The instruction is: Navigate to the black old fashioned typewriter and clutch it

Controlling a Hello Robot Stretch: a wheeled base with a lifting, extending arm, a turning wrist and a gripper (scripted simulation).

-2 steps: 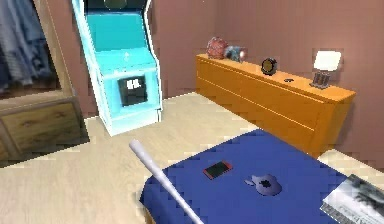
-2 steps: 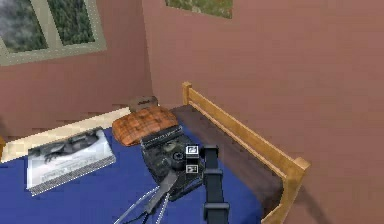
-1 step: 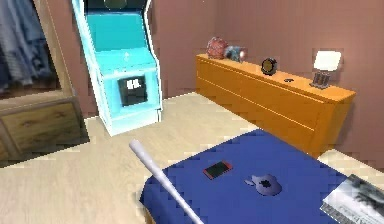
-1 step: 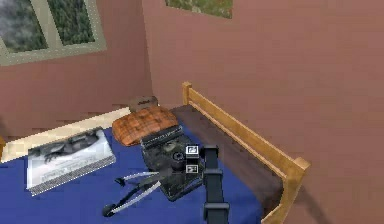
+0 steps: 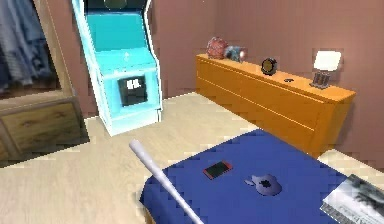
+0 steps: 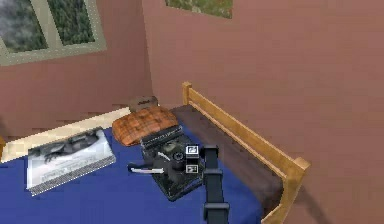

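A black, boxy thing [image 6: 172,153] with small pale and green marks lies on the blue bed cover [image 6: 100,200], beside a brown pillow [image 6: 146,125]; its shape and colour fit an old typewriter. The dark arm [image 6: 213,200] rises from the arm side view's bottom edge, with two white marked squares [image 6: 200,152] at its far end. The gripper [image 6: 142,168] reaches left of them, right at the black thing. Whether it touches that thing or holds anything, I cannot tell.
A wooden headboard [image 6: 240,135] runs along the bed's right side, against a pink wall. A grey book [image 6: 68,158] lies on the cover. Ahead stand a blue arcade cabinet [image 5: 120,65] and an orange dresser [image 5: 270,100] with a lamp [image 5: 326,68]. A white bat [image 5: 165,180] leans on the bed.
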